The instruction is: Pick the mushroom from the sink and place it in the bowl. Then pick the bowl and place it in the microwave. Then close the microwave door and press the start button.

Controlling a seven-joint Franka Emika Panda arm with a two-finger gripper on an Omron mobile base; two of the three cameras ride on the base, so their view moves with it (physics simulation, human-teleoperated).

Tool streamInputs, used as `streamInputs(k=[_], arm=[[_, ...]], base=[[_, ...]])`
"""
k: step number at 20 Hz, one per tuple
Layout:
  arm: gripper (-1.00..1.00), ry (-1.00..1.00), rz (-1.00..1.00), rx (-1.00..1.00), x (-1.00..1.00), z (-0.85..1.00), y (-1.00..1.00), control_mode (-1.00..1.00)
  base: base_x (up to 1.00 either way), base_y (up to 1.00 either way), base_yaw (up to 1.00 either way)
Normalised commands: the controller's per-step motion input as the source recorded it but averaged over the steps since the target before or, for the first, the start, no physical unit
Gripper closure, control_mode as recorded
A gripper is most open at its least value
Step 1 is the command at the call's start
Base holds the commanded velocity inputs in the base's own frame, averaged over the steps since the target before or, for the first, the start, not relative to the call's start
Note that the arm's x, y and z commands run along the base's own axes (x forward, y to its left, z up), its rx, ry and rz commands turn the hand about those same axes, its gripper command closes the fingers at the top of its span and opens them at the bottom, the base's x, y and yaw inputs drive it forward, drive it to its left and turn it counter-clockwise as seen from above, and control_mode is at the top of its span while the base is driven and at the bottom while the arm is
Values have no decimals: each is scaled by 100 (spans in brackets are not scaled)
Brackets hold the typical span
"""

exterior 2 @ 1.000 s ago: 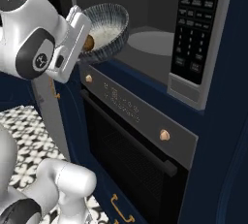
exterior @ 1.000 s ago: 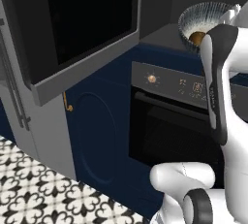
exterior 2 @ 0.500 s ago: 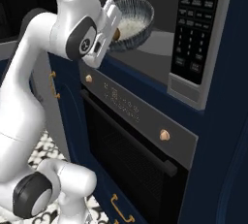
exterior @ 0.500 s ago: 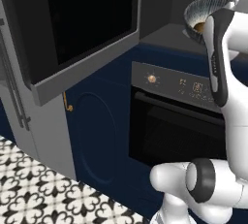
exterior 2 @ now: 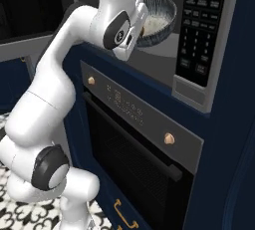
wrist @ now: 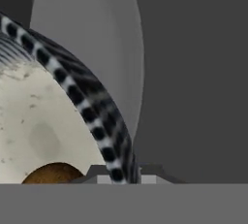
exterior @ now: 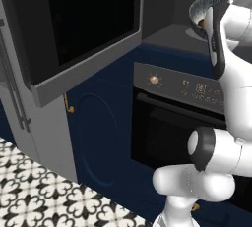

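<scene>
- Far left, in the left base view: swung wide open, the microwave door [exterior: 86, 29], black glass in a grey frame, lower edge jutting out over the blue cabinet [exterior: 98, 132] beside the oven.
- Beneath, on the floor: black-and-white patterned tiles [exterior: 34, 191].
- Centre: the black-glass oven [exterior 2: 134, 159] with brass knobs and a bar handle, set directly under the microwave [exterior 2: 164, 59].
- Above the oven, reaching into the cavity mouth: the gripper [exterior 2: 141, 19], clamped on the near rim of the bowl [exterior 2: 160, 17], with the rim running between the fingers in the hand view; held tilted, just above the cavity floor.
- Inside the bowl: the mushroom [wrist: 52, 173], a brown lump against the pale inner wall near the gripped rim.
- Past the bowl in the hand view: the pale round turntable plate [wrist: 97, 48], partly covered by the bowl's streaked rim.
- Right: the keypad strip [exterior 2: 199, 30], close beside the bowl, not touching.
- Between the cameras and the bowl: the white forearm, hiding part of the bowl's near side.
</scene>
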Motion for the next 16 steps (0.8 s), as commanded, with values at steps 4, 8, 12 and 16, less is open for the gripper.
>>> streamInputs(k=[4, 8, 12, 16], arm=[[100, 8, 6, 0, 61, -13, -50, -100], [100, 10, 8, 0, 45, -23, -40, -100], [100, 12, 5, 0, 17, -48, -26, -100], [-100, 1, 1, -2, -1, -50, 3, -100]], base=[[0, 0, 0], [0, 0, 0], [0, 0, 0], [0, 0, 0]])
